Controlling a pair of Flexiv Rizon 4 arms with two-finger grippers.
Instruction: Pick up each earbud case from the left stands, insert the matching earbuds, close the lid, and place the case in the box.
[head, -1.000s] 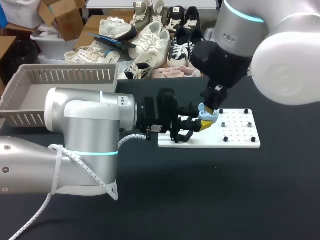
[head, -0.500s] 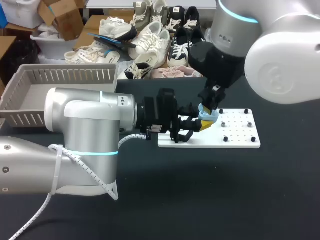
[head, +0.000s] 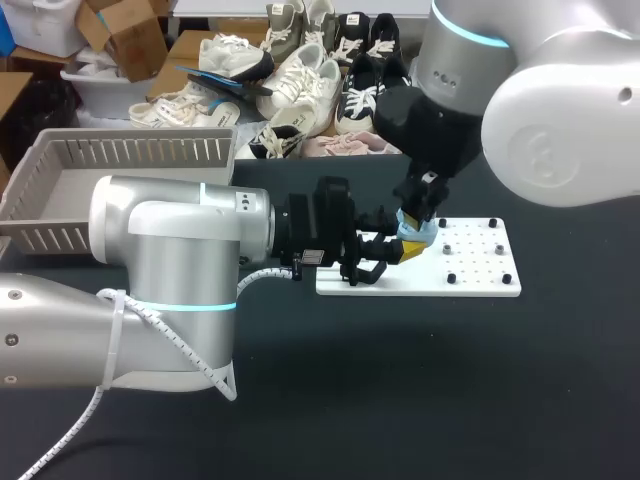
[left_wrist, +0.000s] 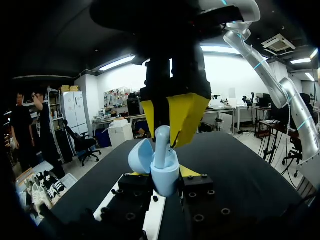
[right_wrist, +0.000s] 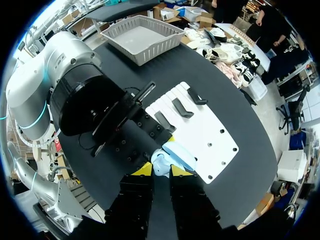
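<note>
**Right arm edges in over the open case**

Over the last second the right arm has drifted a little toward the middle of the head view. Its gripper has come slightly down and inward above the case. The left arm has not shifted.

The light-blue earbud case is off its stand and held above the near edge of the white board. Its lid is swung open and leans away to one side. The left gripper is clamped on the case body, with a black finger pressed against each flank and the yellow tips just showing behind it.

Inside the case stands one light-blue earbud, stem up and lower end seated in the body. The right gripper comes down from above and pinches that stem between its two yellow tips, which stand close together. From the right wrist view the case sits directly ahead of these fingers, partly hidden by them. Whether a second earbud lies in the case cannot be told.

The white board lies flat on the dark table, with small black pegs on its right half and several black stands on its left half. The left gripper reaches over those stands.

A grey slatted box sits at the table's far left corner, well apart from the case and both grippers.
</note>
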